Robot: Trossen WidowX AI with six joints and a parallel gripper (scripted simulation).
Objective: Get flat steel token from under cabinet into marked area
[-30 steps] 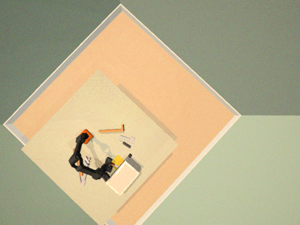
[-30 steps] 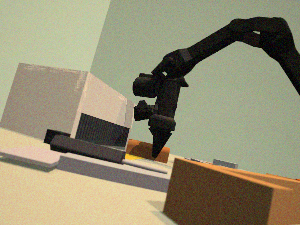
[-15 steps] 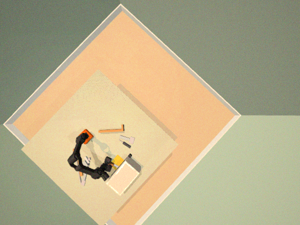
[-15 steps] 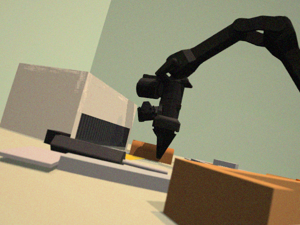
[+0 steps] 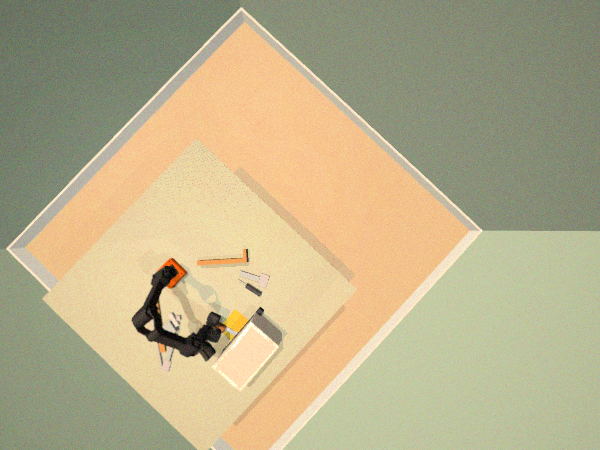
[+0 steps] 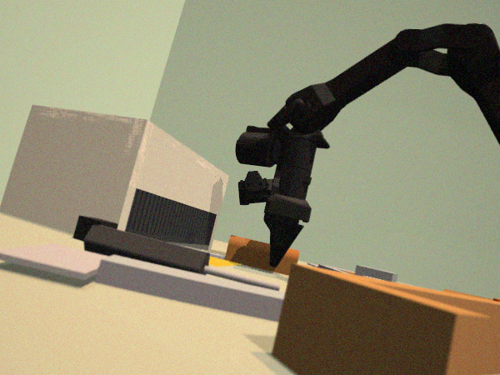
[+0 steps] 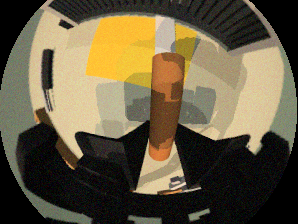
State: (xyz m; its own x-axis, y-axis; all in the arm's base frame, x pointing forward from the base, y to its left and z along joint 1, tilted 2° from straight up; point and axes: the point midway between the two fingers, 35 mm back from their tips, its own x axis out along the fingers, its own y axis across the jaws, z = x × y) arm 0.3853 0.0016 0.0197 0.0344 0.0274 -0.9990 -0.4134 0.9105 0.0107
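Walls of muted green surround the pale tabletop (image 5: 150, 220) (image 6: 125, 333).

Patch (image 5: 237, 319) (image 7: 120, 45) before cabinet (image 5: 246, 356) (image 6: 71, 167).

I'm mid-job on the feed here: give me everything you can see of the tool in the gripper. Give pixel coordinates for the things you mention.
The tool (image 7: 167, 107) has a thick, round orange handle, wood or plastic by its look, with a flat, pale grey blade or strip at its far end. The gripper (image 7: 161, 124) is shut on the handle, a finger on each side. It points toward the vented front of the cabinet, the strip passing over the yellow area. Whether its tip reaches under the cabinet, or touches the table, I cannot tell.
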